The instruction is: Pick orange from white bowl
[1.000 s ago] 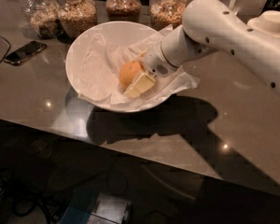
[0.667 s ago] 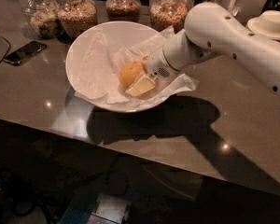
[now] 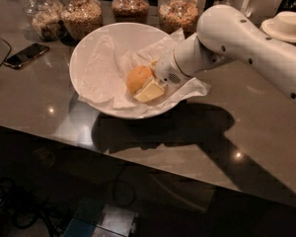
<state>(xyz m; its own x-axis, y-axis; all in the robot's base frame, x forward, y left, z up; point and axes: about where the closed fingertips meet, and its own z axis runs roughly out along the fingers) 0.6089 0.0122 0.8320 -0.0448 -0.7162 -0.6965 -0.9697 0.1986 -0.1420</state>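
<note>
The orange [image 3: 136, 78] lies in the white bowl [image 3: 96, 43] on crinkled white paper [image 3: 101, 68], right of the bowl's middle. My gripper [image 3: 146, 81] reaches into the bowl from the right at the end of the white arm [image 3: 237, 38]. It is shut on the orange. One pale yellow finger [image 3: 150, 90] presses against the fruit's lower right side. The other finger is mostly hidden behind the fruit. The orange still rests low in the bowl.
Several glass jars of grains [image 3: 81, 14] stand along the back edge of the grey counter [image 3: 49, 107]. A dark phone [image 3: 25, 55] lies at the left. A stack of small whitish plates [image 3: 285, 26] sits at the back right. The counter's front edge drops off below.
The gripper and orange stay in the same spot in the bowl. The arm's upper part has shifted slightly.
</note>
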